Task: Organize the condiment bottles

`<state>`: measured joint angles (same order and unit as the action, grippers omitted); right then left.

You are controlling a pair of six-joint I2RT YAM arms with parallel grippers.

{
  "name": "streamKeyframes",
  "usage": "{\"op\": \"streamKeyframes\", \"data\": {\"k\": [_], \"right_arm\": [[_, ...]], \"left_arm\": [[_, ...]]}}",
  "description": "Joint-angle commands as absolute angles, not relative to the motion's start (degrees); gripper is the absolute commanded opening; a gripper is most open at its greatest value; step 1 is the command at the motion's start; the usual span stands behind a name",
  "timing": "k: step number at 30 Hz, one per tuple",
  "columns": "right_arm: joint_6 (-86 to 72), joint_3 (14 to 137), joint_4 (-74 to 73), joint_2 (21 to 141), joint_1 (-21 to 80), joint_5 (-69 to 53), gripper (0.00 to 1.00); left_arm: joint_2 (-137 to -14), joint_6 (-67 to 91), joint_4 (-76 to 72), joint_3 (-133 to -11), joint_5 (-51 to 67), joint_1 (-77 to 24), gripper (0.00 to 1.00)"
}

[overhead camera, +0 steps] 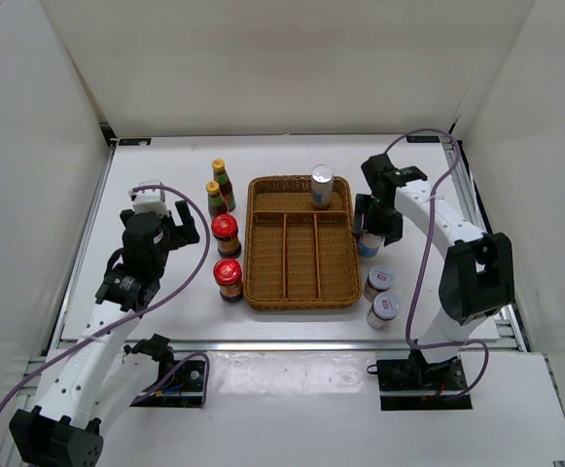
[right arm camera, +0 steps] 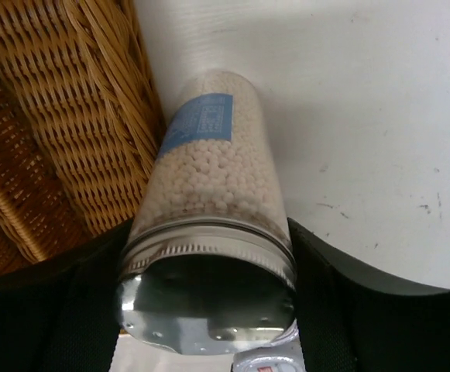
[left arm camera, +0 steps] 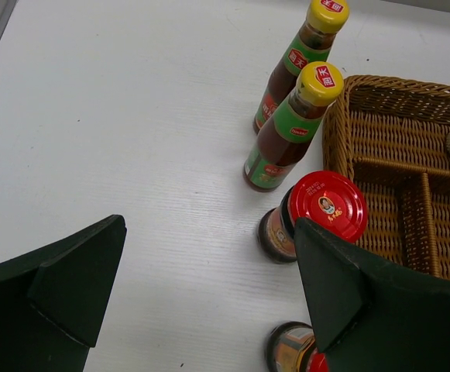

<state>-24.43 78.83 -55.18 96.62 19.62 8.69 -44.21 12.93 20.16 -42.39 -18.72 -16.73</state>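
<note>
The right gripper (right arm camera: 209,306) is closed onto one tall blue-and-white bottle with a silver screw cap (right arm camera: 209,163). Its black fingers (right arm camera: 348,287) press the bottle on either side just below the cap. The clear body shows small white beads and a blue label. This bottle is just beside the right outer wall of the brown wicker divided tray (overhead camera: 299,292); whether its base rests on the white table (overhead camera: 156,175) I cannot tell.

The left gripper (left arm camera: 209,302) stands wide apart, its two dark fingers (left arm camera: 62,294) holding and touching nothing, with bare table between them.

Counting outward, there are eight containers in four pairs:

- **Silver-capped bottles:** the second tall silver-capped bottle (overhead camera: 322,185) stands upright inside the tray, at the right end of the far crosswise compartment. It is the one thing the tray holds.
- **White-lidded jars:** two short jars (overhead camera: 378,280) (overhead camera: 384,309) sit close together on the table near the tray's near right corner, nearer the arm bases than the right gripper.
- **Red-lidded jars:** two dark jars stand in a line along the tray's left wall. The nearer red-lidded jar (left arm camera: 294,350) is largely hidden behind the left gripper's right finger in the wrist view. The farther red-lidded jar (left arm camera: 325,205) shows just past that fingertip.
- **Sauce bottles:** two slim yellow-capped bottles with dark sauce and green-red labels (left arm camera: 290,132) (left arm camera: 306,54) stand upright, one just behind the other, beside the tray's far left corner.

The tray has that one crosswise compartment at the far end and three long ones running toward the arms.
</note>
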Motion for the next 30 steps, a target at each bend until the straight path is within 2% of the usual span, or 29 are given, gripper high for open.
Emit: {"op": "streamKeyframes", "data": {"k": [1,3,4,7,8,10,14,17,22,28,30], "right_arm": [[-26.46,78.66,-52.56,94.58,20.38,10.7,0.61],[-26.46,79.89,-53.43,91.85,21.17,17.47,0.53],[-26.46,81.89,-53.96,91.15,22.05,19.58,0.45],[-25.06,85.94,-56.5,90.44,23.11,24.42,0.34],[-25.05,89.35,-57.38,90.44,23.12,25.48,0.26],[-24.35,92.88,-58.18,90.44,25.48,27.85,0.2],[-20.4,101.14,-52.57,89.03,30.66,27.86,0.19],[-15.83,107.82,-46.16,90.25,34.44,21.29,0.18],[-11.08,121.35,-44.91,102.2,38.14,15.29,0.14],[-9.14,141.48,-52.37,121.35,38.94,11.17,0.14],[-9.14,144.39,-53.87,126.29,38.94,10.11,0.18]], "left_arm": [[-42.8,12.57,20.57,-44.38,-19.16,-17.05,1.0],[-42.8,12.57,20.57,-44.38,-19.16,-17.05,1.0],[-42.8,12.57,20.57,-44.38,-19.16,-17.05,1.0],[-42.8,12.57,20.57,-44.38,-19.16,-17.05,1.0],[-42.28,12.57,20.57,-44.38,-19.16,-17.05,1.0],[-41.75,12.57,20.57,-44.38,-19.16,-17.05,1.0],[-41.75,12.57,20.57,-44.38,-19.16,-17.05,1.0],[-41.75,13.1,20.57,-44.38,-19.16,-17.05,1.0],[-40.61,13.1,20.57,-44.38,-19.69,-17.05,1.0],[-40.08,13.1,20.57,-43.86,-19.69,-17.05,1.0],[-40.08,13.1,20.57,-43.86,-19.69,-17.05,1.0]]}}
